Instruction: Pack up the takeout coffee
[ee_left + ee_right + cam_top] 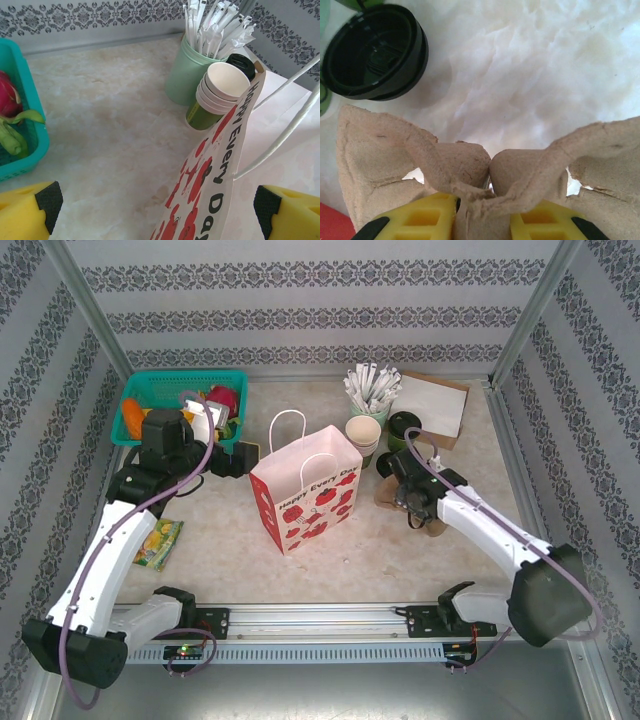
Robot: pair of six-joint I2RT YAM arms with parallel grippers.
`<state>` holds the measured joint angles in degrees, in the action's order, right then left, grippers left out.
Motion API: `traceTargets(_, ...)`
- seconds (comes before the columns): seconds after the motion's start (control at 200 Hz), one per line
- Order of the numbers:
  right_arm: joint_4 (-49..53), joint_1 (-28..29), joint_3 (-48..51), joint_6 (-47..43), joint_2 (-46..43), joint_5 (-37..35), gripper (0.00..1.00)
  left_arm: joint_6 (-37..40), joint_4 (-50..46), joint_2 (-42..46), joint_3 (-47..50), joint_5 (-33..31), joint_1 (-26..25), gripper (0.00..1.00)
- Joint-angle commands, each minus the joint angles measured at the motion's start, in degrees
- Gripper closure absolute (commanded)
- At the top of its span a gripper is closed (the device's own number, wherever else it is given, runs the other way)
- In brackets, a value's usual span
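While your right gripper [480, 217] pinches narrow on the middle ridge of the one cardboard cup carrier [380, 150], the takeout coffee [405, 428] stands upright at the far right of the table [230, 550]. Its long axis is vertical and its black lid faces up. It sits just right of the single stack of lidless paper cups [363, 437] and just beyond the carrier. You've got one gift bag [305, 495] standing open in the centre, one mint holder of wrapped sticks [372, 390] behind the cups, and one teal basket [185, 377] far left. Your right forearm reaches from the near-right elbow toward the far left, wrist tipped down over the carrier. Your left forearm climbs from the near left, wrist turned right. Your left gripper [232, 458] gapes wide, yellow fingers [25, 210] flanking the bag's top edge.
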<state>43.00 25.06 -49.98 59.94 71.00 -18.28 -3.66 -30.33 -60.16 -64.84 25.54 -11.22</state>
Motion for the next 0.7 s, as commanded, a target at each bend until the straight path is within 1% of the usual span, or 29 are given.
traceTargets(0.0, 2.97, -1.44, -4.36, -8.15, -4.41, -2.69, 0.76, -1.91, 3.22, -0.72, -1.75, 5.06, 0.74, 0.0)
traceTargets(0.09, 3.66, -2.76, -8.33, -13.81, -7.17, -0.32, 0.77, -3.8, 1.35, -3.49, -5.47, 8.69, 0.64, 0.0)
traceTargets(0.18, 4.06, -5.22, -12.91, -19.0, -9.27, 4.39, 0.77, -4.66, -0.83, -6.26, -9.58, 12.42, 0.53, 0.0)
traceTargets(0.29, 3.61, -8.76, -19.65, -24.88, -9.19, 15.65, 0.76, -4.61, -2.8, -9.21, -13.54, 14.13, -0.26, 0.0)
traceTargets(0.425, 6.6, -9.58, -30.62, -29.78, -4.72, 25.94, 0.76, -3.02, -4.61, -12.31, -16.32, 16.17, -2.0, 0.03)
traceTargets(0.54, 9.46, -9.68, -39.26, -31.28, -0.26, 33.56, 0.76, 1.37, -7.76, -14.62, -18.56, 20.29, -4.31, 0.04)
traceTargets(0.585, 9.82, -9.68, -41.97, -31.38, 1.28, 37.86, 0.76, 3.46, -9.16, -15.35, -19.36, 19.99, -5.14, 0.04)
traceTargets(0.649, 9.95, -9.59, -44.74, -30.69, 3.26, 43.29, 0.75, 4.81, -10.04, -16.42, -20.35, 17.95, -5.8, 0.04)
traceTargets(0.694, 10.63, -9.32, -46.42, -30.01, 4.58, 46.04, 0.75, 5.74, -10.6, -17.29, -21.35, 17.57, -5.87, 0.07)
